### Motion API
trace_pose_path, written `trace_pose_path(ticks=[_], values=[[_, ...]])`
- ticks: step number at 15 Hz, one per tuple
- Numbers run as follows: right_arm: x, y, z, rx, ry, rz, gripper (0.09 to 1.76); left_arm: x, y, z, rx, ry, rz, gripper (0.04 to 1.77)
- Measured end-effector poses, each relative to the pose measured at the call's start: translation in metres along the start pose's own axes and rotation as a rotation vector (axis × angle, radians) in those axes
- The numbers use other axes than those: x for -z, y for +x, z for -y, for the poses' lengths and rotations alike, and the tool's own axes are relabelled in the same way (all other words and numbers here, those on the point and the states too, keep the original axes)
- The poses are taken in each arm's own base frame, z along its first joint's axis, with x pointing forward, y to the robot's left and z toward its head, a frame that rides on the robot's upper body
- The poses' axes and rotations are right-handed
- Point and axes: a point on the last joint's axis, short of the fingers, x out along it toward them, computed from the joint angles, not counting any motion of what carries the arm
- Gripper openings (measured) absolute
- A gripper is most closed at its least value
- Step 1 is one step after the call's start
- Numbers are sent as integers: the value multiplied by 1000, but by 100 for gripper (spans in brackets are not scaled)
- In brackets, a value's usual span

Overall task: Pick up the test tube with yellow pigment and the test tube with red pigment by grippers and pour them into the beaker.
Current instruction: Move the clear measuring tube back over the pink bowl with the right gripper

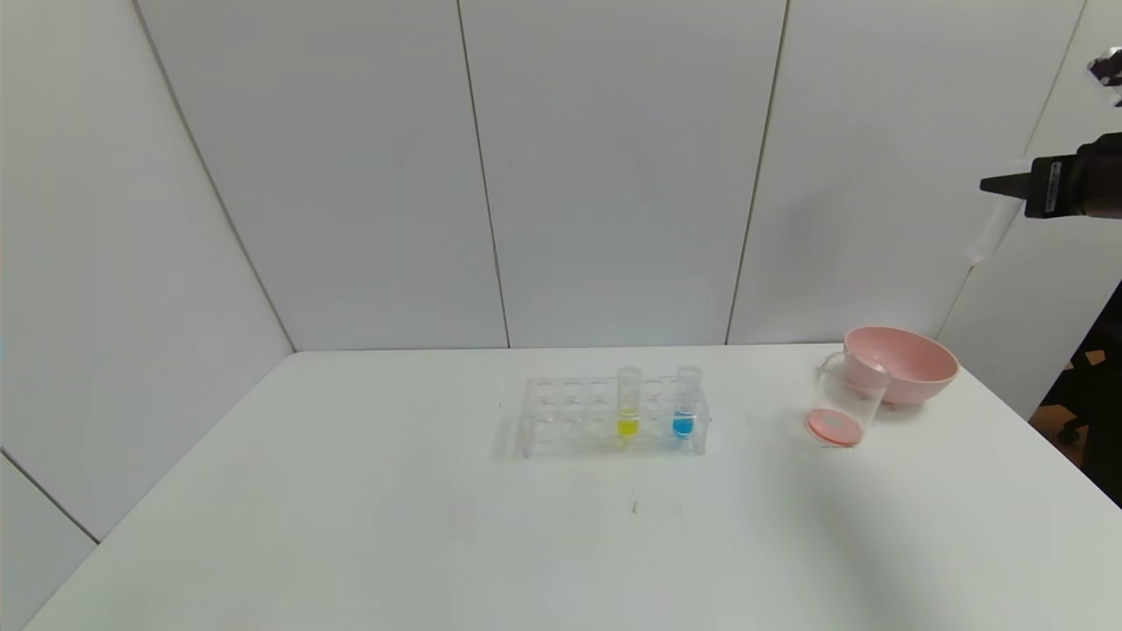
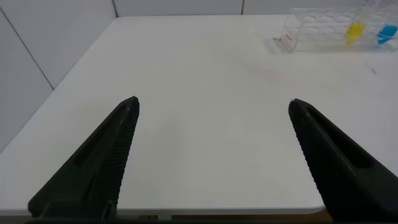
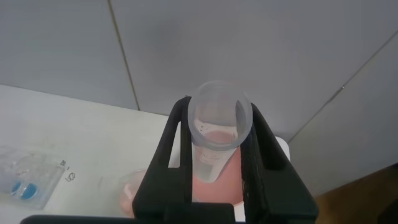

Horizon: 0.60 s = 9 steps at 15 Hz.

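Right gripper (image 1: 1008, 185) sits high at the right edge of the head view, above and beyond the pink bowl (image 1: 907, 361), jaws clamped on the test tube with red pigment (image 1: 989, 230). Tube hangs tilted from between the fingertips, looks emptied (only a pale tint at its low end). Right wrist view: tube mouth (image 3: 220, 115) pokes up between the two black fingers (image 3: 171, 155), pink bowl far below the jaws.

Beaker (image 1: 843, 401) stands on the table (image 1: 351, 526) just beside the bowl, well below the right jaws, with pinkish-red liquid at its bottom.

Left gripper (image 2: 212, 106) hovers low over bare table, jaws spread wide, nothing between them. Ahead of its fingertips and well apart: clear rack (image 2: 323, 28), the test tube with yellow pigment (image 2: 356, 28) upright in it, blue tube (image 2: 387, 31) a couple of holes along.

Head view confirms it: yellow tube (image 1: 628, 403) and blue tube (image 1: 685, 401) both upright in the rack (image 1: 614, 416), mid-table.
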Motion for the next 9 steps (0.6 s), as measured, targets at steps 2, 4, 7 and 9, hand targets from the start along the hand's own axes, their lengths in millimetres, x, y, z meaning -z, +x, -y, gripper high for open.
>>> trace_pose_path(ticks=[2, 4, 7, 9], values=[[17, 15, 8, 66, 15, -24, 50, 0, 0, 0, 0, 0, 0, 172], [32, 32, 13, 110, 48, -31, 50, 0, 0, 0, 0, 0, 0, 172], [56, 58, 14, 110, 90, -37, 50, 0, 0, 0, 0, 0, 0, 172], [74, 73, 13, 103, 98, -66, 50, 0, 0, 0, 0, 0, 0, 172]])
